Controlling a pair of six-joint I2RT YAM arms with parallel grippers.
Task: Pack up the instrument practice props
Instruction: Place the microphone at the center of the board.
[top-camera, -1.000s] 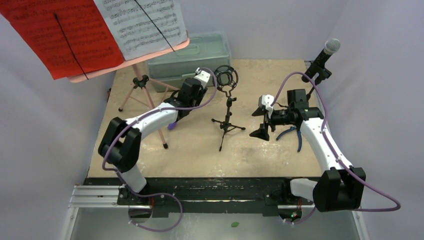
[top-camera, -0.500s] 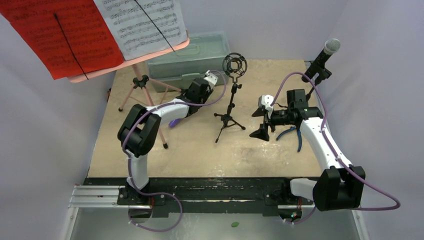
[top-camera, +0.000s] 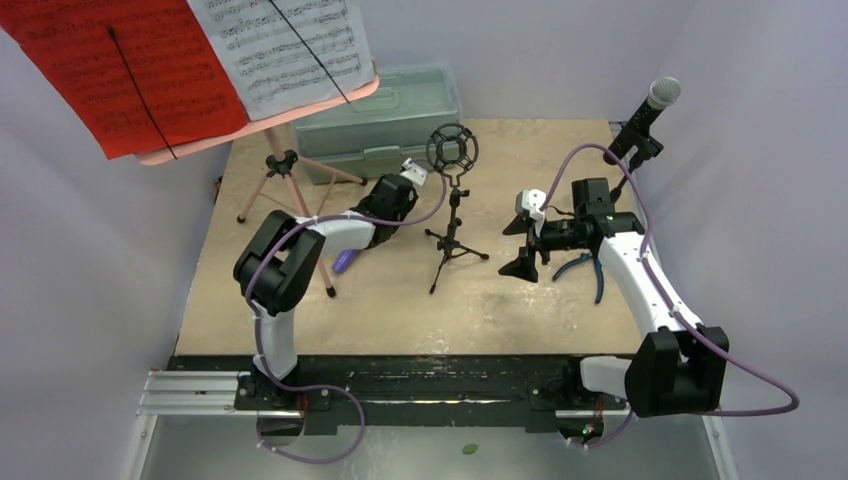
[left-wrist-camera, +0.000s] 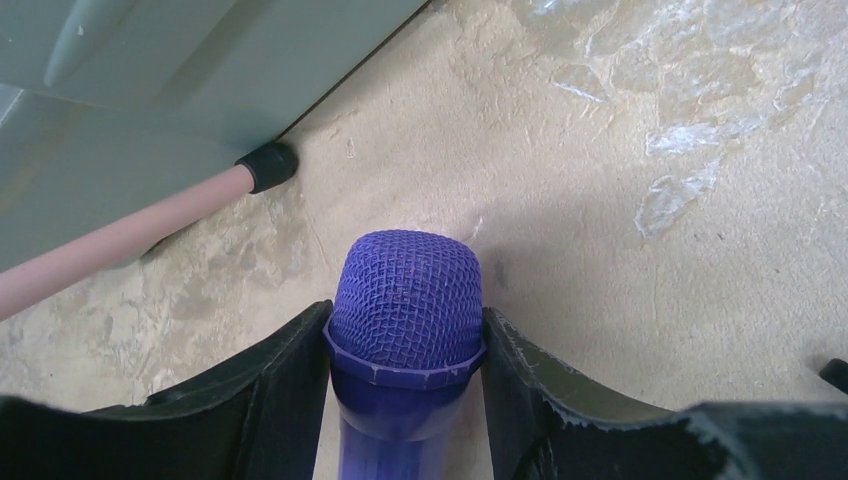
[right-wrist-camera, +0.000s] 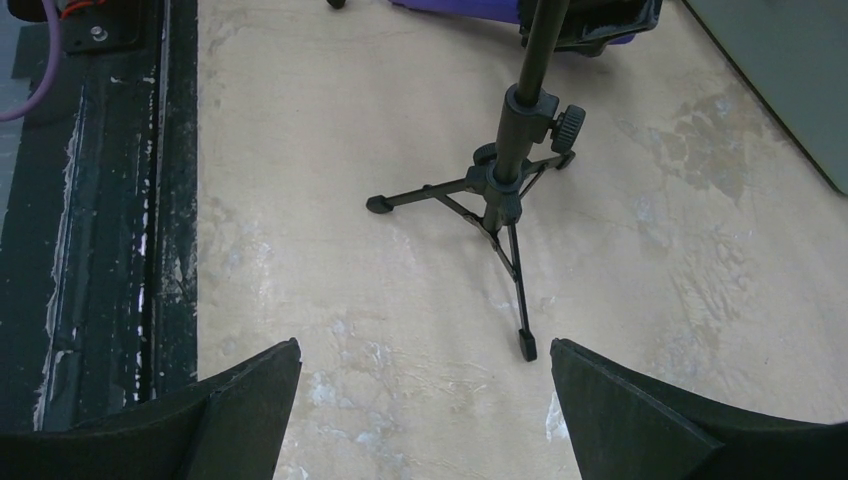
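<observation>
My left gripper (top-camera: 398, 195) is shut on the purple microphone (left-wrist-camera: 405, 295), its mesh head wedged between both fingers; the handle's tail (top-camera: 343, 262) pokes out under the arm. The pink tripod (top-camera: 283, 162) stands back left, its tray (top-camera: 300, 105) holding a red page (top-camera: 120, 70) and a white page (top-camera: 285, 45). A small black mic stand (top-camera: 452, 230) with a round shock mount (top-camera: 452, 150) stands at the centre. At the far right the black silver-headed microphone (top-camera: 660, 95) sits in its mount. My right gripper (top-camera: 518, 245) hangs open and empty just right of the stand (right-wrist-camera: 510, 190).
The grey-green plastic case (top-camera: 385, 110) sits at the back, close ahead of my left gripper, next to a pink tripod leg's black foot (left-wrist-camera: 270, 165). Blue-handled pliers (top-camera: 590, 270) lie under my right arm. The black base rail (right-wrist-camera: 100, 200) runs along the near edge.
My left gripper has come down with the purple microphone. The shock-mount stand swayed right and came back. The right arm has not moved.
</observation>
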